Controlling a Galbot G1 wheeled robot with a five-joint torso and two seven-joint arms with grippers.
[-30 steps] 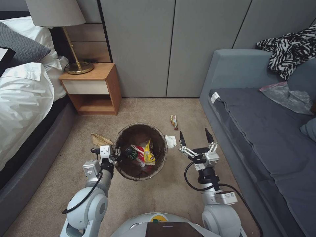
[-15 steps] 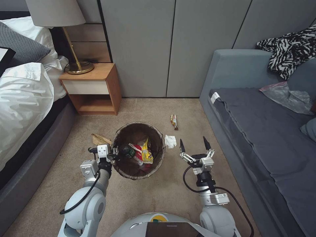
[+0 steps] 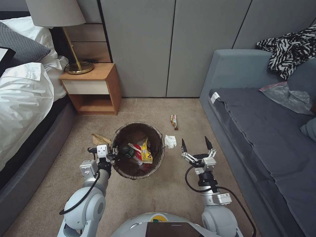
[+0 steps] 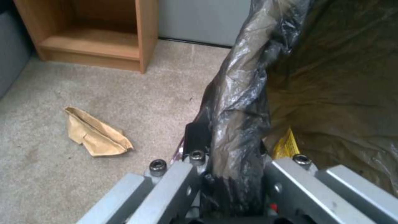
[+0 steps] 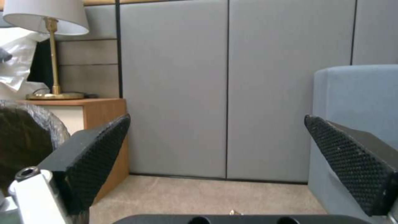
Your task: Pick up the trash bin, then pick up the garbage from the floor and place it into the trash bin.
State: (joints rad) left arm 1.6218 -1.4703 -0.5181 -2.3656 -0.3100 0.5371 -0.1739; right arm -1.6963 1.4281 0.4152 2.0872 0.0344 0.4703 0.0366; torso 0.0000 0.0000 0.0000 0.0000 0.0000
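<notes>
The trash bin [image 3: 131, 131], round with a dark bag liner, hangs just above the carpet with my left gripper [image 3: 113, 154] shut on its near-left rim; the left wrist view shows the liner-covered rim [image 4: 236, 109] pinched between the jaws. Inside lie a green-labelled bottle [image 3: 129, 152], a red piece and a yellow wrapper [image 3: 147, 152]. On the floor are a white tissue [image 3: 170, 141], a snack wrapper [image 3: 173, 121] and a brown paper scrap [image 3: 99, 139], the scrap also in the left wrist view [image 4: 95, 132]. My right gripper [image 3: 195, 144] stands open to the right of the tissue, fingertips [image 5: 93, 155] wide apart.
A wooden nightstand [image 3: 93, 87] with a brass lamp stands at the back left beside the bed [image 3: 23, 95]. A grey sofa [image 3: 263, 125] runs along the right, with a zebra cloth [image 3: 289, 49] and a plastic sheet [image 3: 286, 97]. Grey wall panels close the back.
Over the last second the right gripper drew back toward me and dropped a little, staying open. The bin with the left gripper shifted slightly left. In the last half second almost nothing moved.
</notes>
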